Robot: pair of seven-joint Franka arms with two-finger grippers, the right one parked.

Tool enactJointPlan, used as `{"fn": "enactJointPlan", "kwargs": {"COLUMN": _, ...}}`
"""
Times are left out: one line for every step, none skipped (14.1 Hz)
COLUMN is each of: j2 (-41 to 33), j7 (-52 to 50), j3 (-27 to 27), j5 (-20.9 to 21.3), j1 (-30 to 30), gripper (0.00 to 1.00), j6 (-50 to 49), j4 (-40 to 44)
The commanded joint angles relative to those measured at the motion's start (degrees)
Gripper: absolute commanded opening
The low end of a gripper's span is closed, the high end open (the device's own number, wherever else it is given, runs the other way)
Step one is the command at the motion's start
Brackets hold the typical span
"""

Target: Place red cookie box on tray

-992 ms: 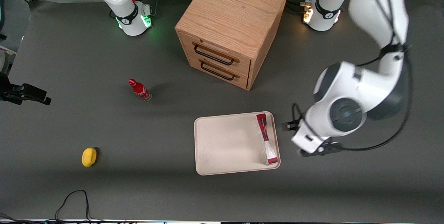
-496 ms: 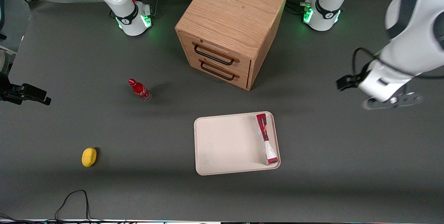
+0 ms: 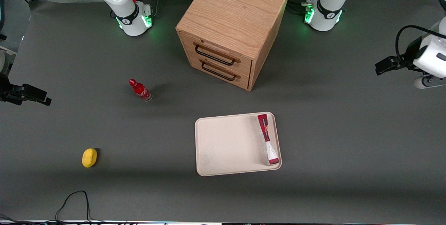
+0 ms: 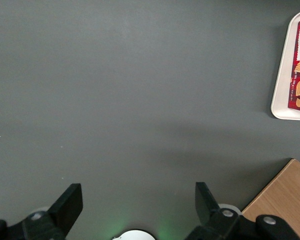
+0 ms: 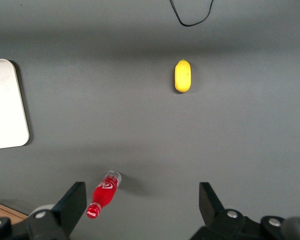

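Dark grey matte counter (image 3: pixel 334 141) carries a two-drawer oak-wood cabinet (image 3: pixel 232 26), a flat cream-white rectangular tray (image 3: pixel 226 145), a small red bottle (image 3: pixel 140 90), and a yellow oval thing (image 3: pixel 89 157), maybe a lemon. End effector (image 4: pixel 136 205) hovers above it, fingers apart.

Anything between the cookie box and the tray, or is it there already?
Nothing: the box already lies on the tray, along its edge toward the working arm. The gripper is open, off over bare table.

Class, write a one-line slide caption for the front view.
Red cookie box lies on the tray; open gripper hangs high toward the working arm's end.
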Motion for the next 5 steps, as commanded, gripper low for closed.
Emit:
{"fn": "enactJointPlan", "kwargs": {"j2": 1.15, "j7": 1.60, "j3": 0.55, "j5": -1.03, "j1": 0.98, "gripper": 1.00, "j6": -0.26, "j4": 2.48}}
{"fn": "enactJointPlan", "kwargs": {"j2": 1.16, "j7": 1.60, "j3": 0.55, "j5": -1.03, "j1": 1.15, "gripper": 1.00, "j6": -0.35, "j4": 2.57}}
{"fn": "enactJointPlan", "kwargs": {"j2": 1.16, "j7": 1.69, "j3": 0.55, "j5": -1.03, "j1": 1.42, "gripper": 1.00, "j6": -0.44, "j4": 2.75}}
{"fn": "enactJointPlan", "kwargs": {"j2": 1.16, "j7": 1.78, "j3": 0.55, "j5": -1.03, "j1": 1.59, "gripper": 1.00, "j6": -1.14, "j4": 3.01}}
{"fn": "enactJointPlan", "kwargs": {"j2": 1.16, "j7": 2.12, "j3": 0.55, "j5": -1.03, "j1": 1.51, "gripper": 1.00, "j6": -1.58, "j4": 3.10}}
